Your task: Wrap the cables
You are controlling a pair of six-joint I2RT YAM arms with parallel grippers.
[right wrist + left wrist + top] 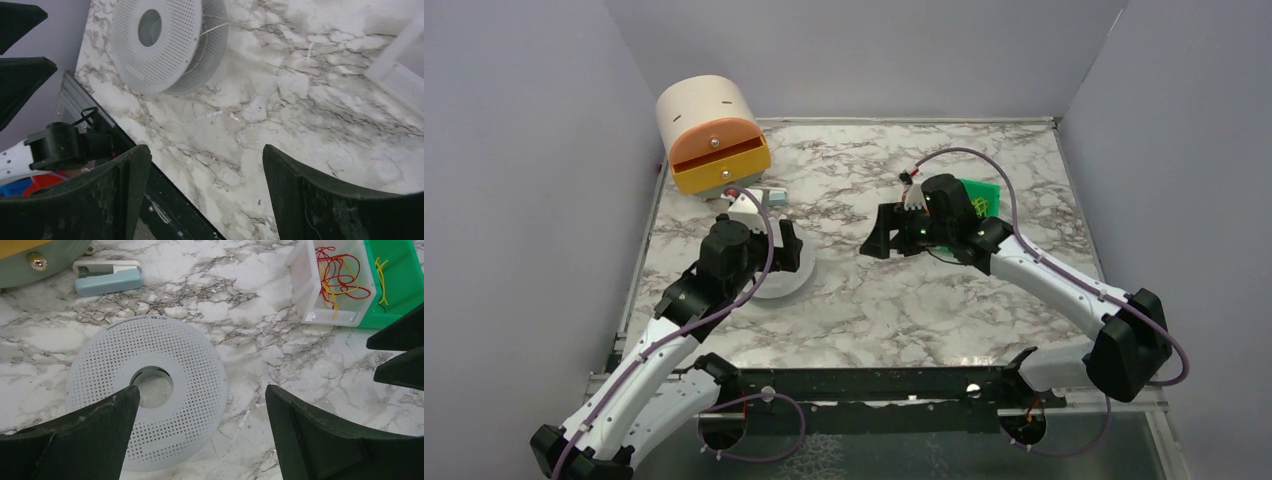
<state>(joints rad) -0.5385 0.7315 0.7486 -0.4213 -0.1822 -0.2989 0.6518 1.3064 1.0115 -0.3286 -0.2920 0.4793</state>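
The cables (341,271) are thin red strands lying tangled with yellow wires in a white bin (306,277) at the back right. A pale grey perforated spool (150,395) lies flat on the marble table (894,310). My left gripper (202,405) hovers open above the spool's right half with nothing between its fingers. My right gripper (207,160) is open and empty too, held over bare marble to the right of the spool (160,42). In the top view the left gripper (786,243) covers part of the spool (784,287), and the right gripper (874,240) faces it.
A green bin (400,280) stands right of the white one. A light blue stapler-like object (107,277) lies behind the spool. A cream, orange and yellow container (714,135) sits at the back left. A black rail (874,385) runs along the near edge.
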